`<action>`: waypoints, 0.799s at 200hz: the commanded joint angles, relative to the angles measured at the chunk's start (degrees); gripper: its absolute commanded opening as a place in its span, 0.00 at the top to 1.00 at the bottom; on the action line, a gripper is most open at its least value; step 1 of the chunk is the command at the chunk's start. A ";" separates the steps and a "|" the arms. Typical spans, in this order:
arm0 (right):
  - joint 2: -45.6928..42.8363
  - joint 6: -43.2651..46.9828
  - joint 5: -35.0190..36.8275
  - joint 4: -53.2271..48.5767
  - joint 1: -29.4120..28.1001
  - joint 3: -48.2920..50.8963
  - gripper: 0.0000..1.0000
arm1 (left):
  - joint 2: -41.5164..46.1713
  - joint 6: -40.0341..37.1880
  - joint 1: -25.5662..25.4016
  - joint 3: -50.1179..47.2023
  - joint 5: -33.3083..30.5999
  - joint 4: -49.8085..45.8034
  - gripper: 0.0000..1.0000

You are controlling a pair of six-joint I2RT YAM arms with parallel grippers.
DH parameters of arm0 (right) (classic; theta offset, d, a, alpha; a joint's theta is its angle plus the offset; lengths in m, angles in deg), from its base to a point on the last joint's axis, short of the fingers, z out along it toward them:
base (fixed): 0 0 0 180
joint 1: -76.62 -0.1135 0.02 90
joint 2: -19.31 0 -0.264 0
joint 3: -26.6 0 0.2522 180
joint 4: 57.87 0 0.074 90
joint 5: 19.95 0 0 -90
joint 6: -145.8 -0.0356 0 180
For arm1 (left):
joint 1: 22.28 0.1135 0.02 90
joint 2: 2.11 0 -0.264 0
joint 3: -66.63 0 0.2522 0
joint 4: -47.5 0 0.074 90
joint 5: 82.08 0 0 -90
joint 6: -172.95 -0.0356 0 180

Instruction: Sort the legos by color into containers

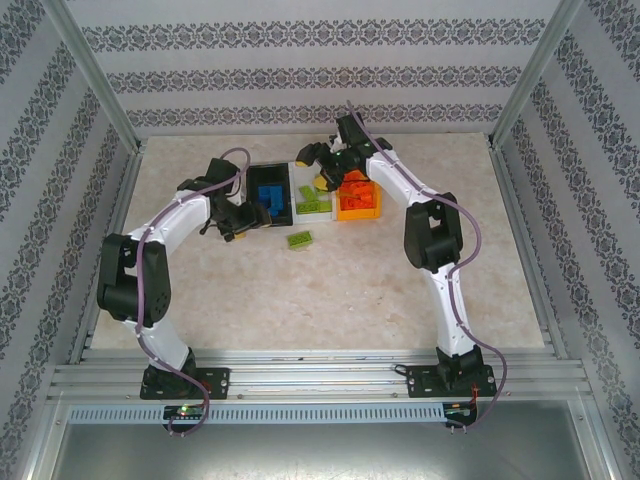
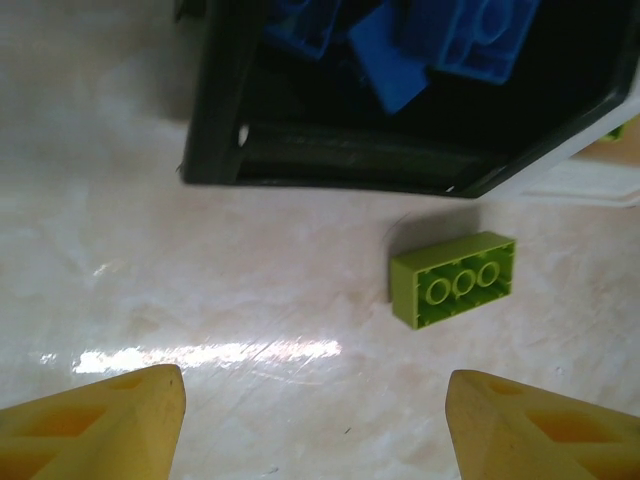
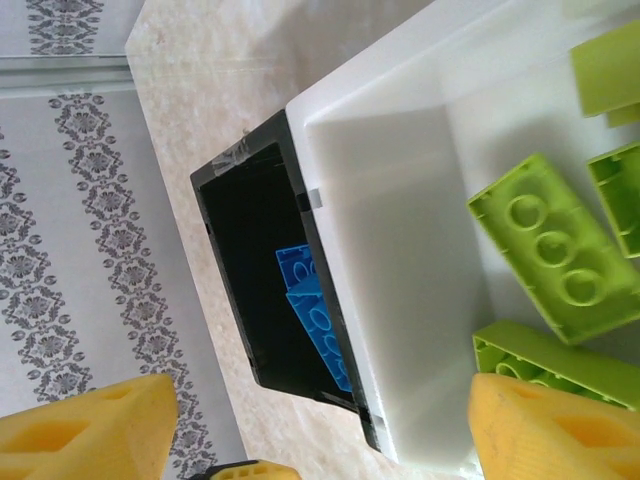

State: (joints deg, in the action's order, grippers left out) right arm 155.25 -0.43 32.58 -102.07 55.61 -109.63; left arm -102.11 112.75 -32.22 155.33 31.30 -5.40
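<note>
Yellow fingertips of the left gripper sit at the bottom corners of the left wrist view, spread wide with nothing between them, hovering over the bare table. Just beyond them a lone lime green brick lies on the table, its hollow side with three round tubes facing the camera. It is close to the near corner of the black bin but apart from it. Blue bricks are piled inside that bin, and an edge of the white bin shows at its right. From above, the three bins stand in a touching row at the far middle of the table: black bin on the left, white bin in the middle, orange bin on the right, holding orange-red bricks. The loose green brick lies just in front of the white bin, to the right of the left gripper. The right gripper hangs over the white bin. In the right wrist view its yellow fingers are also spread apart and empty, the right gripper looking down on the white bin, with several green bricks in it, and on the black bin beside it with its blue bricks.
</note>
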 commanded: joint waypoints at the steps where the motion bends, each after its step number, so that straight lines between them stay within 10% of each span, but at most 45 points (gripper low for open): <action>1: -7.29 3.16 -0.61 -1.35 1.88 3.23 0.23 | -1.69 -2.60 -1.62 3.27 -0.29 -3.56 0.30; 62: -26.70 13.37 3.67 -1.36 6.07 25.58 0.23 | -6.50 -5.94 -9.74 8.67 -3.83 -7.47 0.26; 99: -37.62 17.70 5.17 -1.04 8.17 40.71 0.22 | -9.39 -0.67 -13.19 10.63 -6.31 -6.14 0.00; 160: -47.03 20.15 5.17 -1.55 9.68 51.94 0.22 | -17.21 8.81 -16.74 18.52 -9.46 -9.92 0.00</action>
State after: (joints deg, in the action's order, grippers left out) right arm 111.75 17.06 37.14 -103.60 64.53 -59.41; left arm -116.47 116.97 -47.17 169.69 24.96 -10.45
